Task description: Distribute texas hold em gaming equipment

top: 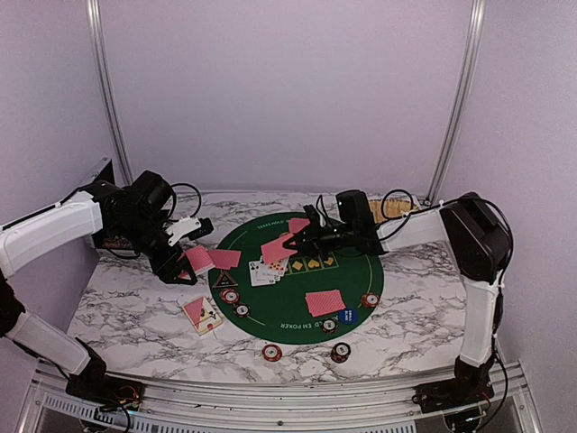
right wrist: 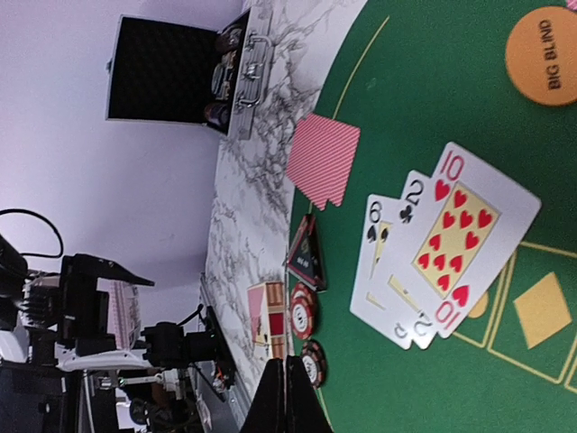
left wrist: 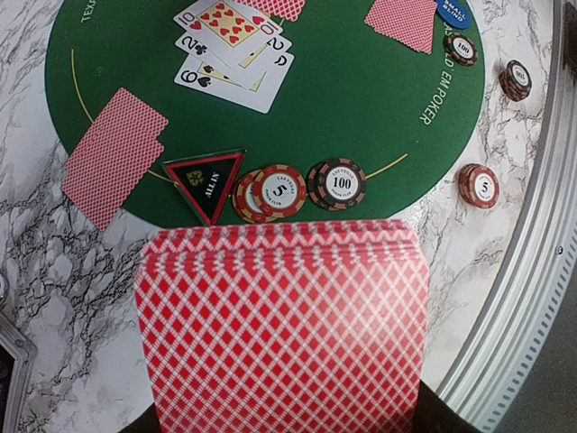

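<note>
Lilac walls close in a white, grey-veined marble counter [top: 126, 316], and on it lies a round green felt mat [top: 288, 311] with white lettering. The left hand [top: 185, 263] grips a thick deck of red-backed cards [left wrist: 279, 325]. The deck's diamond lattice fills that wrist camera's foreground and hides the counter beneath.

The right hand [top: 290, 240] hangs over the mat's middle, pinched on a single red-backed card [top: 274, 249]. Its own camera shows dark fingers [right wrist: 302, 406] pressed together.

Face up on the felt, fanned and overlapping, lie the ten of hearts [right wrist: 460, 234], two of clubs [right wrist: 407, 216] and six of spades [right wrist: 374, 236]. Nearby, a dark triangular ALL IN marker [left wrist: 207, 180] sits just beside ridged round chips marked 5 [left wrist: 279, 191] and 100 [left wrist: 338, 183]. A blue round button [left wrist: 453, 11] rests at the mat's rim.

The right wrist view shows the orange BIG BLIND button [right wrist: 541, 56] and an open aluminium case [right wrist: 180, 72] with a black foam lid.
</note>
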`<state>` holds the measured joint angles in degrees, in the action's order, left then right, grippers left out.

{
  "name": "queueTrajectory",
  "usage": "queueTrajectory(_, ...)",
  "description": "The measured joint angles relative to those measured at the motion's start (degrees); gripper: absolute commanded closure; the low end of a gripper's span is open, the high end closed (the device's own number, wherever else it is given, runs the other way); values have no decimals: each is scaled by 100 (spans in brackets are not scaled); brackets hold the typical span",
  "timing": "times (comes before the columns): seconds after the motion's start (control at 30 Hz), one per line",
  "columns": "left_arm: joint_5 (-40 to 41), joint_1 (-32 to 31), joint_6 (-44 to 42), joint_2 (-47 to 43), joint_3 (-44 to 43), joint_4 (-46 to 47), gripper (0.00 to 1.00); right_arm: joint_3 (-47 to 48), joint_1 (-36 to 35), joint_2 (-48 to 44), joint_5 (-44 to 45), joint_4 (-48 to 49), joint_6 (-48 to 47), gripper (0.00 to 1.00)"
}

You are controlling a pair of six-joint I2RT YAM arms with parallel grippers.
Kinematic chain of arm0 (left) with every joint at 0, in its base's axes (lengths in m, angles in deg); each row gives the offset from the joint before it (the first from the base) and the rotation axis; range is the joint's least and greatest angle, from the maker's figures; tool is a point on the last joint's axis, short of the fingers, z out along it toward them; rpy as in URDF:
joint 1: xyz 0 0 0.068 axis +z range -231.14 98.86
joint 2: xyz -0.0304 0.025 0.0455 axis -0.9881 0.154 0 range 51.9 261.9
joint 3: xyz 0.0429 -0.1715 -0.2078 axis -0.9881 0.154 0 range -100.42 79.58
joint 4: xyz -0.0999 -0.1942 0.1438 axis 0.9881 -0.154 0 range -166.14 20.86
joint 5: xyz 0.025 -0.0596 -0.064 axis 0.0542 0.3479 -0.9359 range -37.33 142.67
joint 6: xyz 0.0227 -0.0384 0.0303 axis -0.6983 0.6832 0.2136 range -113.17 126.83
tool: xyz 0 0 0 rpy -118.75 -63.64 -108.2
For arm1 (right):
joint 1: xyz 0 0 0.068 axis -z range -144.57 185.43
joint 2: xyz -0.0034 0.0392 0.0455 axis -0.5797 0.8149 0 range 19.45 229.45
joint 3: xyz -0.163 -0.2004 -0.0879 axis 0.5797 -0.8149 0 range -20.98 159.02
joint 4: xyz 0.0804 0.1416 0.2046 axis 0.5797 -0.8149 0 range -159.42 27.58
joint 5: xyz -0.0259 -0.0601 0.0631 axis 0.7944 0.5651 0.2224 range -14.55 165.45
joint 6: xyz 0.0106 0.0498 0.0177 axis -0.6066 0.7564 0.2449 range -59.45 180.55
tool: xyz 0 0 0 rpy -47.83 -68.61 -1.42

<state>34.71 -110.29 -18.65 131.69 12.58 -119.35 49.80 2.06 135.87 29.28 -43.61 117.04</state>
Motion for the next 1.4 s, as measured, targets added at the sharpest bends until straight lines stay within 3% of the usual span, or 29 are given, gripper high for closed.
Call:
queueTrajectory(0.53, -24, 0, 0, 0, 0, 0, 100, 1220, 162, 791, 1043, -2505, -1864, 98)
queueTrajectory(0.83, -68, 0, 0, 0, -2, 0, 100, 1394, 162, 872, 1561, -3265, -2411, 56)
queueTrajectory(1.17, -136, 0, 0, 0, -26, 2, 100, 1648, 162, 691, 2258, -3856, -2776, 36)
queueTrajectory(1.4, -157, 0, 0, 0, -35, 2, 100, 1681, 31, 92, 2544, -3991, -2710, 13)
